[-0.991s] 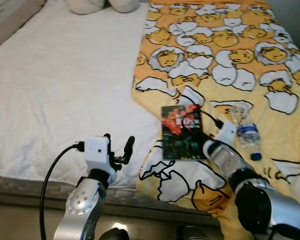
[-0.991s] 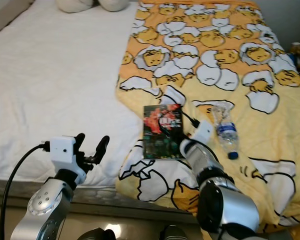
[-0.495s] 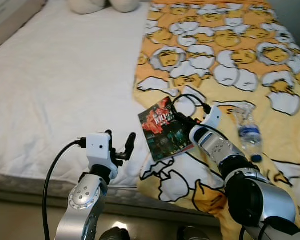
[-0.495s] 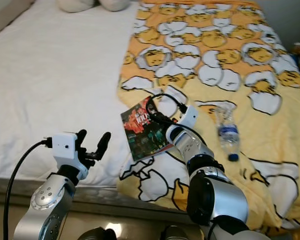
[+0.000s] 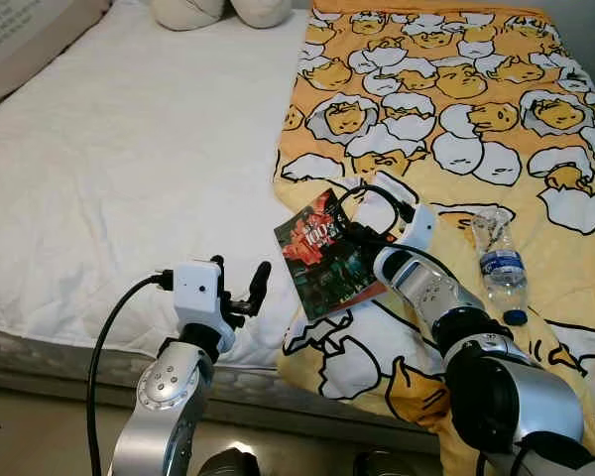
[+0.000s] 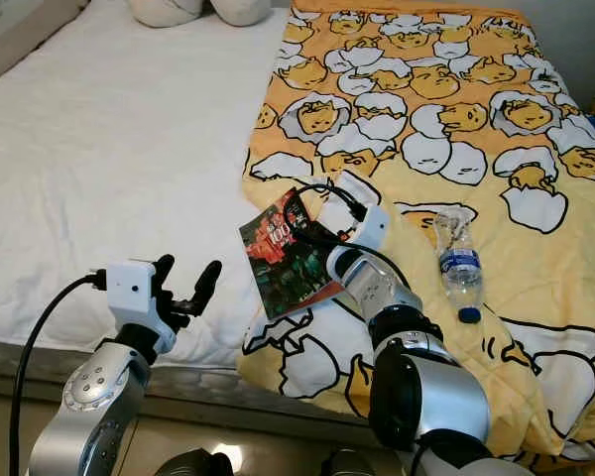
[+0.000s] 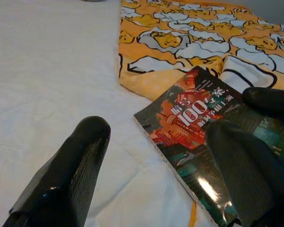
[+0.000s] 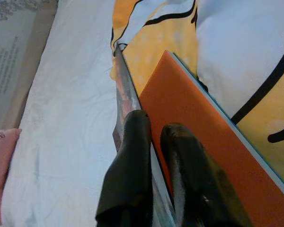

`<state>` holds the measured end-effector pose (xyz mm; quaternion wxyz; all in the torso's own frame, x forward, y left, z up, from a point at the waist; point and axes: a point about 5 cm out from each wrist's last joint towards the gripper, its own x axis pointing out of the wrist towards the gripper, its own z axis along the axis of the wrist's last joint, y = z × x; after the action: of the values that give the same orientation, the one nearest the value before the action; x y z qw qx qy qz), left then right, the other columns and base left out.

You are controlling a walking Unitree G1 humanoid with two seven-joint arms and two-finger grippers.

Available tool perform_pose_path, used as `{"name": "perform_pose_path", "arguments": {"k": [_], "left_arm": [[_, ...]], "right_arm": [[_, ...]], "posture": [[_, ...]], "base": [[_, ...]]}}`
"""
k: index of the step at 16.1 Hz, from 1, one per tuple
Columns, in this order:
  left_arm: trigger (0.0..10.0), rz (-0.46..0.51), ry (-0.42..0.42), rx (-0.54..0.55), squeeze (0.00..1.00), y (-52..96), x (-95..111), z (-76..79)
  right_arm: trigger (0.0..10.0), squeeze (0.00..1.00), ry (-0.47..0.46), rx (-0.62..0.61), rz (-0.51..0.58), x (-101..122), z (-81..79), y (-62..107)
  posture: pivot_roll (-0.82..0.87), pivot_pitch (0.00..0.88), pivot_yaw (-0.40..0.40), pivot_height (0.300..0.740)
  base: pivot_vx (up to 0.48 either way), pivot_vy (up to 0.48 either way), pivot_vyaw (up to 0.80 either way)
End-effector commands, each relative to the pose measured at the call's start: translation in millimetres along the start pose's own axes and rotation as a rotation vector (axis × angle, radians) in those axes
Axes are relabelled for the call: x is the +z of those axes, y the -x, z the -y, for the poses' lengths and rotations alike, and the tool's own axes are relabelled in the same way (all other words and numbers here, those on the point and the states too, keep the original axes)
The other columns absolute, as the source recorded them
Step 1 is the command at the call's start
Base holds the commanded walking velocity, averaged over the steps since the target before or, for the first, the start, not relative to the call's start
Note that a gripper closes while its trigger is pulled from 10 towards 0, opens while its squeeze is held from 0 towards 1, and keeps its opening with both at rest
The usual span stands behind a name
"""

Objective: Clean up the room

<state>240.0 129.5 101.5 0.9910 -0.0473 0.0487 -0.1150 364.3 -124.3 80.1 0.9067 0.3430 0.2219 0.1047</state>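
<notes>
A bed (image 5: 129,169) covered with a white sheet takes up most of the scene, with a yellow blanket (image 5: 456,109) printed with egg characters spread over its right half. Two pale cushions (image 5: 223,10) lie at the head of the bed.

A book (image 5: 325,256) with a dark red cover sits at the blanket's left edge, near the foot of the bed, tilted with one side lifted off the blanket. The right pincer (image 5: 360,238) grips it: in the right wrist view the two black fingers (image 8: 132,156) are pressed close together on the book's edge, its orange inner face beside them.

The left pincer (image 5: 240,290) hovers over the white sheet at the foot of the bed, just left of the book, its fingers (image 7: 75,161) spread wide and holding nothing.

A clear plastic bottle (image 5: 500,263) with a blue cap lies on the blanket, to the right of the right arm.
</notes>
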Motion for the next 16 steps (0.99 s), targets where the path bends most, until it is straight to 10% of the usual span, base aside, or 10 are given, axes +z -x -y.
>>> {"name": "perform_pose_path", "arguments": {"k": [1,2,3,6,16], "left_arm": [[10.0,0.005,-0.004,0.001,0.00,0.2,0.5,-2.9],[10.0,0.005,-0.008,0.002,0.00,0.0,0.8,-3.2],[10.0,0.005,-0.008,0.001,0.00,-0.2,1.0,-3.1],[10.0,-0.004,-0.015,-0.030,0.00,0.4,-1.4,1.4],[10.0,0.001,0.001,-0.120,0.00,-3.1,0.6,6.7]], "right_arm": [[0.0,0.00,0.093,-0.067,-0.009,-2.6,7.8,1.9],[0.0,0.00,0.220,-0.118,-0.004,-3.0,14.0,3.8],[10.0,1.00,0.416,-0.166,-0.014,-4.5,20.7,6.4],[10.0,1.00,0.767,-0.187,-0.028,-6.8,27.5,10.2],[10.0,1.00,0.768,-0.229,0.041,-0.2,31.5,12.5]], "posture": [[-0.05,0.057,0.055,0.740],[-0.04,0.062,0.058,0.740],[-0.04,0.062,0.058,0.740],[-0.04,0.069,0.066,0.740],[-0.05,0.059,0.056,0.740]], "base": [[0.000,0.000,0.00],[0.000,0.000,0.00],[0.000,0.000,0.00],[0.000,0.000,0.00],[0.000,0.240,-0.08]]}}
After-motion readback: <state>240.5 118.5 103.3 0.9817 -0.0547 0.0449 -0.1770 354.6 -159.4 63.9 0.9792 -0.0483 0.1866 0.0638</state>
